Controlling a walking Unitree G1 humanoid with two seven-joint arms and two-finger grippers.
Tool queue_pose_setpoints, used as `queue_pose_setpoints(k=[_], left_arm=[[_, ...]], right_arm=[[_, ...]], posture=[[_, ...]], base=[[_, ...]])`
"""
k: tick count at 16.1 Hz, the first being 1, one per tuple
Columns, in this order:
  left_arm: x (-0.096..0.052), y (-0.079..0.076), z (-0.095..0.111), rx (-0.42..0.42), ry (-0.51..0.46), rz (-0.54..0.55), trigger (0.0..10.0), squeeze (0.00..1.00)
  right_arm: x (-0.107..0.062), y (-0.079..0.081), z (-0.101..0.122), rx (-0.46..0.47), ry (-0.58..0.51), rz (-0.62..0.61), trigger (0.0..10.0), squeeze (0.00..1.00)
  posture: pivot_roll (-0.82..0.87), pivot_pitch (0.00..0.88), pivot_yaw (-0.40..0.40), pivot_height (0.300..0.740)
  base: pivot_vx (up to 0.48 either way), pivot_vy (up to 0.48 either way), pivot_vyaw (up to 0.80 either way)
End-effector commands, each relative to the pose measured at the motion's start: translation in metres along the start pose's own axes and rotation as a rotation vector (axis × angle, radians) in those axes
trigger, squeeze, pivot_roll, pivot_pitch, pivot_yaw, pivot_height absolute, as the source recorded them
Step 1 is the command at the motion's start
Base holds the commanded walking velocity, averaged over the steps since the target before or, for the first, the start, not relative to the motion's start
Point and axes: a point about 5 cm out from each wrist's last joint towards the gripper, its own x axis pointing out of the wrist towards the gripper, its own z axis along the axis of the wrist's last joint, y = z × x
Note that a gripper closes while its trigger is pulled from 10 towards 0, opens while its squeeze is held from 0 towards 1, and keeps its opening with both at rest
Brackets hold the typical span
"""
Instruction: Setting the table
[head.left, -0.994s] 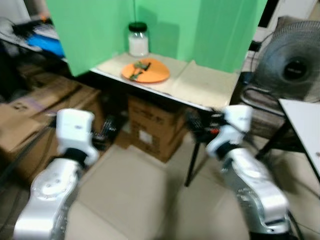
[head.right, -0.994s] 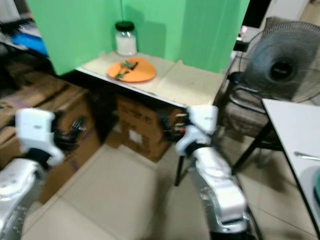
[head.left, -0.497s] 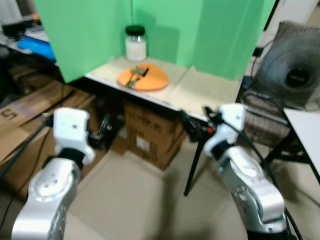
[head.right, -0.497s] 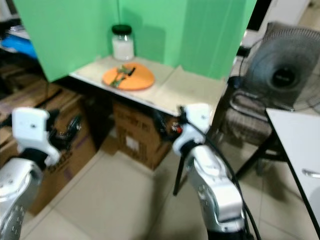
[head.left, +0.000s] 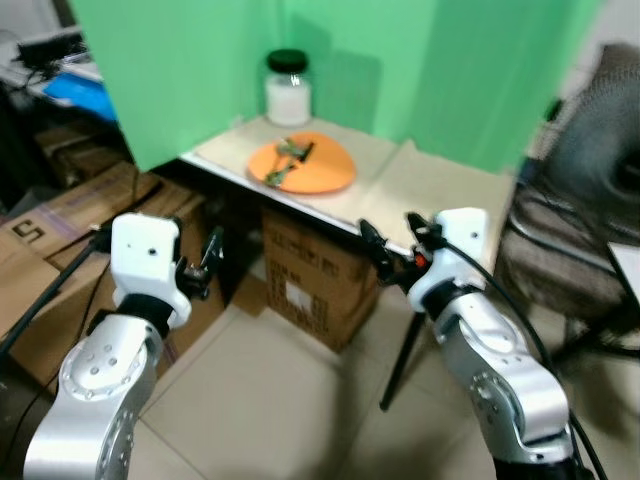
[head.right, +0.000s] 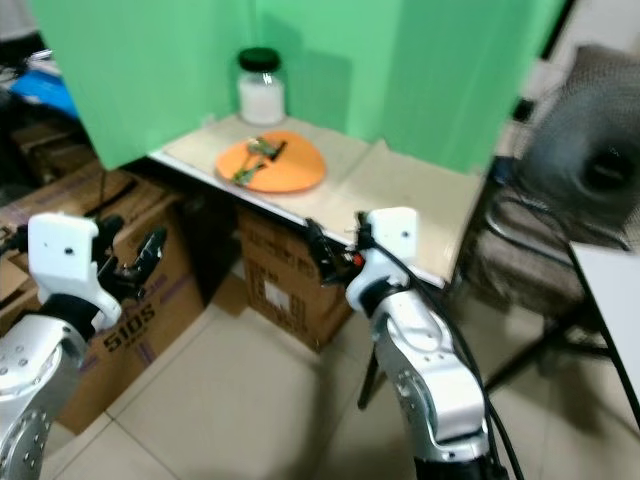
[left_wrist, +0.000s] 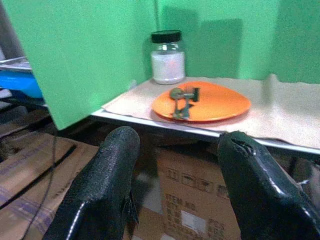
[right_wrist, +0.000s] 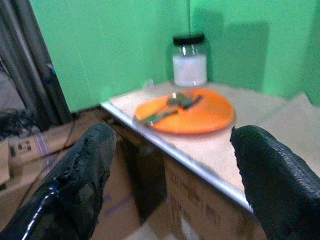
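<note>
Round orange plate (head.left: 302, 165) carrying metal cutlery (left_wrist: 181, 100) beside glass jar (head.left: 288, 87).

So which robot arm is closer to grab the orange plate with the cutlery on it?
Probably the right. Its end effector hangs open just at the table's front edge, near the orange plate. The left end effector is open too, but sits off to the side, by the cardboard boxes.

Orange plate (left_wrist: 210, 104): smooth, matt, plastic-looking. Jar (left_wrist: 167, 57): clear glossy glass, black lid. Bench (head.left: 440, 190) is covered with matt beige paper or cloth, creased. Green backdrop (head.right: 180, 70): flat, matt. Cardboard boxes (head.left: 315, 290) are seen underneath. Fingers (right_wrist: 80, 175): black, grainy rubber texture, slight sheen.
</note>
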Motion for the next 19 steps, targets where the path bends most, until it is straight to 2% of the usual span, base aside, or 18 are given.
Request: queue_pose_setpoints(k=[1, 2, 5, 19], left_arm=[[0.0008, -0.0051, 0.0021, -0.002, -0.004, -0.024, 10.0, 0.0], [0.0, -0.0054, 0.0017, -0.001, -0.001, -0.026, 10.0, 0.0], [-0.0002, -0.0048, 0.0019, 0.0, 0.001, -0.029, 10.0, 0.0], [-0.0001, -0.0057, 0.0012, 0.008, 0.01, -0.053, 10.0, 0.0]], right_arm=[[-0.0012, -0.0065, -0.0009, 0.0, 0.009, -0.024, 10.0, 0.0], [-0.001, -0.0044, -0.0001, -0.006, 0.004, -0.01, 10.0, 0.0], [-0.0012, -0.0018, 0.0004, 0.029, -0.008, -0.003, 10.0, 0.0], [0.0004, -0.0016, 0.0015, 0.037, -0.005, 0.002, 10.0, 0.0]], posture=[[0.0, 0.017, 0.003, 0.74], [0.0, 0.019, 0.004, 0.74], [0.0, 0.021, 0.005, 0.74], [-0.01, 0.022, 0.005, 0.74]], base=[[0.345, 0.0, 0.8], [0.345, 0.0, 0.8], [0.344, 0.0, 0.0], [0.344, 0.0, 0.0]])
